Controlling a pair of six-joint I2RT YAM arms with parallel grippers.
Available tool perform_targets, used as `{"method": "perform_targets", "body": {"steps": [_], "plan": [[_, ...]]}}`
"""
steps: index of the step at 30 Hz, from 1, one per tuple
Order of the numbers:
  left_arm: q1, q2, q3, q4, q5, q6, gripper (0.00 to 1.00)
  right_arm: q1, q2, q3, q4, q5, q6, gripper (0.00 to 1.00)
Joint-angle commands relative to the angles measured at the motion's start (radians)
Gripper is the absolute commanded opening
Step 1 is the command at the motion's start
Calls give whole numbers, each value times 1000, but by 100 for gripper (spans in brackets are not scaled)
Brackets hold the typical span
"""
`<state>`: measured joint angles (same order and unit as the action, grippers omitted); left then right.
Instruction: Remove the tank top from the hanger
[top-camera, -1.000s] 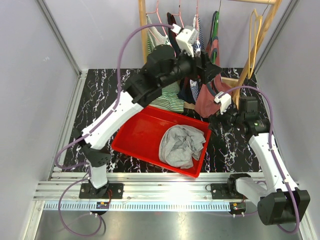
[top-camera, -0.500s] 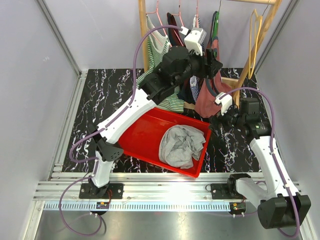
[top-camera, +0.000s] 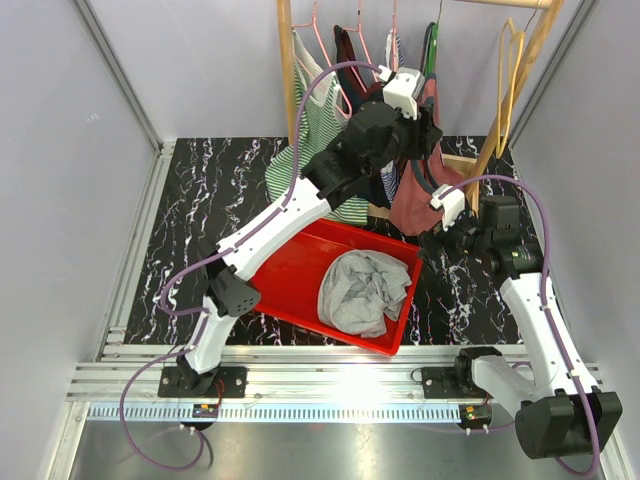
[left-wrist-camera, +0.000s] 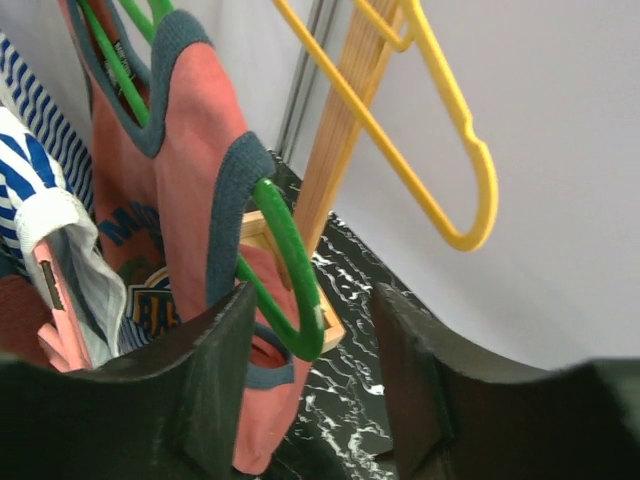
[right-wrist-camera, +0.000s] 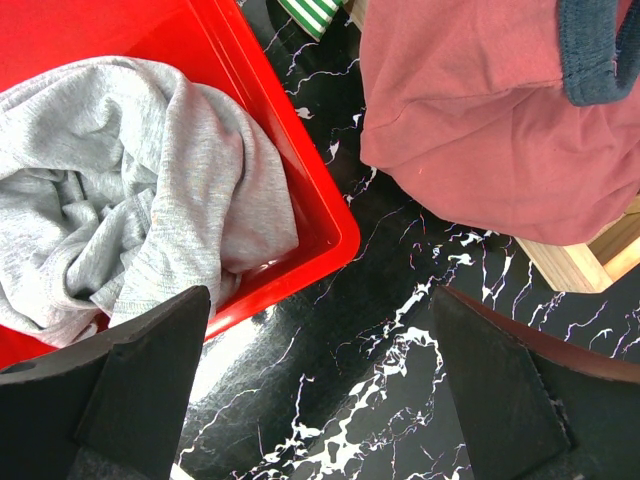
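The pink tank top (left-wrist-camera: 195, 170) with dark blue trim hangs on a green hanger (left-wrist-camera: 285, 270) on the rack; in the top view the top (top-camera: 412, 205) hangs at the rack's middle. My left gripper (left-wrist-camera: 315, 375) is open, and the hanger's lower end sits between the fingers, close to the left finger (left-wrist-camera: 205, 380). In the top view it (top-camera: 430, 128) is up beside the top's shoulder. My right gripper (right-wrist-camera: 320, 390) is open and empty over the black table, just below the top's hem (right-wrist-camera: 480, 140), and shows in the top view (top-camera: 430, 245).
A red bin (top-camera: 290, 300) holds a grey garment (top-camera: 365, 290) and shows in the right wrist view (right-wrist-camera: 310, 180). A green striped top (top-camera: 320, 110) and other clothes hang on the wooden rack (top-camera: 286, 70). Empty yellow hangers (left-wrist-camera: 440, 150) hang to the right. The rack's wooden base (right-wrist-camera: 590, 260) lies under the pink top.
My left arm has swung right, and its gripper has come down a little at the pink top's green hanger. The right arm has barely moved.
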<state>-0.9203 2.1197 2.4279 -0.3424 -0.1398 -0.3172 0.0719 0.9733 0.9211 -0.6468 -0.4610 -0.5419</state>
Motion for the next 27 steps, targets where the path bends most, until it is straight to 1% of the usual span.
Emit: {"method": "perform_targets", "body": {"steps": [1, 2, 3, 7, 11, 13, 17, 20, 25, 27], "plan": [[3, 6, 53, 83, -55, 43, 51, -1, -19, -2, 38, -2, -7, 100], [5, 8, 53, 86, -63, 49, 50, -1, -19, -2, 38, -2, -7, 100], [8, 11, 54, 88, -75, 61, 47, -1, -19, -2, 36, -1, -7, 100], [12, 17, 53, 92, -110, 101, 39, -1, -18, -2, 38, -1, -7, 100], [14, 23, 53, 103, -136, 139, 34, -1, -18, -2, 35, 1, -6, 100], [14, 26, 53, 105, -142, 145, 34, -1, -19, -2, 35, 1, -6, 100], [14, 26, 53, 111, -164, 167, 28, -1, -19, -2, 35, 1, -6, 100], [14, 23, 53, 120, -188, 190, 28, -3, -21, -2, 35, 1, -7, 100], [14, 29, 48, 125, -219, 233, 38, -3, -21, -2, 35, -1, -7, 100], [14, 34, 42, 123, -224, 242, 39, -1, -21, -2, 35, -2, -7, 100]]}}
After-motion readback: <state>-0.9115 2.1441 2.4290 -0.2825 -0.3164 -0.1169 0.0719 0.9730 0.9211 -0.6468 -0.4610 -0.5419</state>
